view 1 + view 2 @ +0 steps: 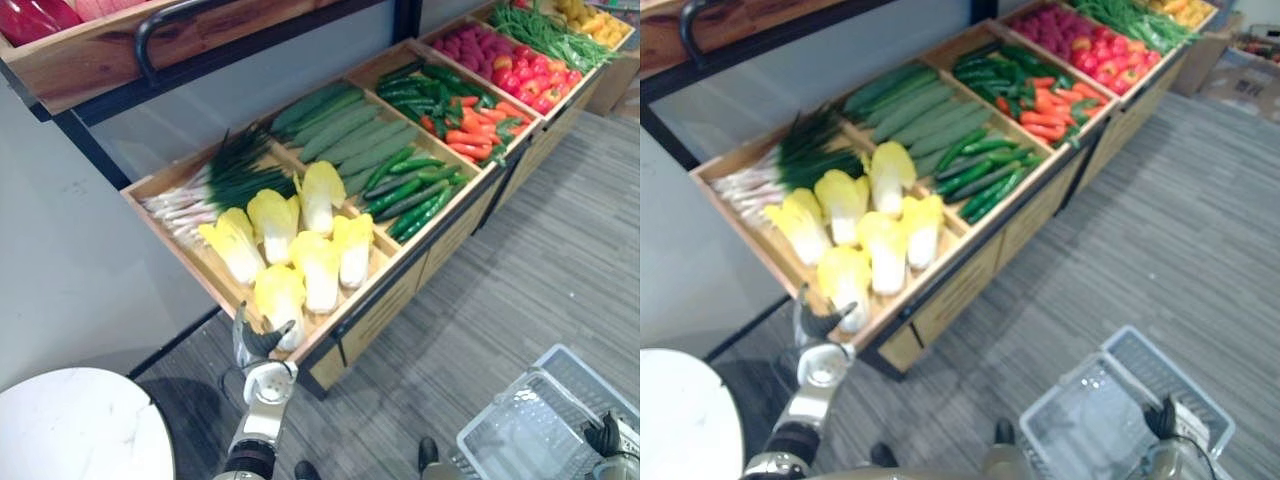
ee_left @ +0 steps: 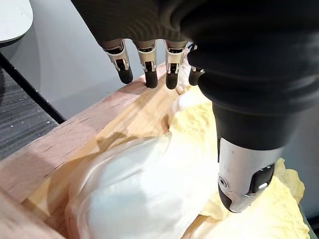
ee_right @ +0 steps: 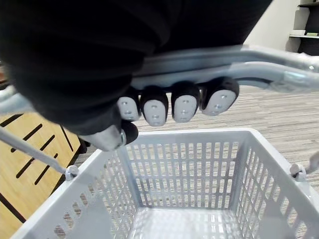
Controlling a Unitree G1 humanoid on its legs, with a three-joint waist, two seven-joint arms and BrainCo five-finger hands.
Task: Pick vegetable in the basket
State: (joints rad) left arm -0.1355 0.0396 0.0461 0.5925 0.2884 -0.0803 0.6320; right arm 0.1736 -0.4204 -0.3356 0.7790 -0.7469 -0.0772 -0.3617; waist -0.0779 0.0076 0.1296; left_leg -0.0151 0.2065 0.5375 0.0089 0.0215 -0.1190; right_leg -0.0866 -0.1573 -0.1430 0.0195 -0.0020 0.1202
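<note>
At the front corner of the wooden crate [image 1: 365, 288], the left hand [image 1: 255, 342] hangs over the nearest cabbage [image 1: 280, 298], fingers spread and holding nothing. It looks light, leafy and easily bruised; I'd cup its firm white base. The right hand [image 3: 174, 105] is curled round the handle [image 3: 259, 59] of the basket [image 3: 184, 169], out in front of the crate.

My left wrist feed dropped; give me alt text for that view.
The left hand is open over a pale napa cabbage in a wooden crate, fingers straight, thumb beside its yellow leaves.
</note>
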